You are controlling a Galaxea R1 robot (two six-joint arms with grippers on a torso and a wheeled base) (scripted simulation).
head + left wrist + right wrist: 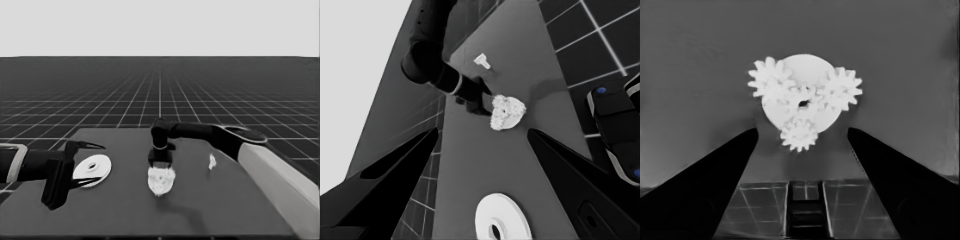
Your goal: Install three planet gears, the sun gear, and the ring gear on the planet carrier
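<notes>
The smaller round part (161, 181) lies at the table's middle and carries the gears. In the right wrist view three planet gears (842, 88) sit around its rim (810, 62), with a fourth gear (802, 102) at the centre. My right gripper (161, 162) hangs just above and behind this stack, open, with nothing between its fingers (730, 165). The larger round part (93, 169) lies flat at the left end. My waiting left gripper (97, 166) stands open over it, not holding it. The left wrist view shows this part (499, 222) and the gear stack (506, 112) farther off.
A thin white piece (212, 161) lies alone to the right of the stack, near the right arm (220, 137). The left wrist view shows that piece (482, 61) too, and dark machinery with blue lights (615, 130) past the table's edge.
</notes>
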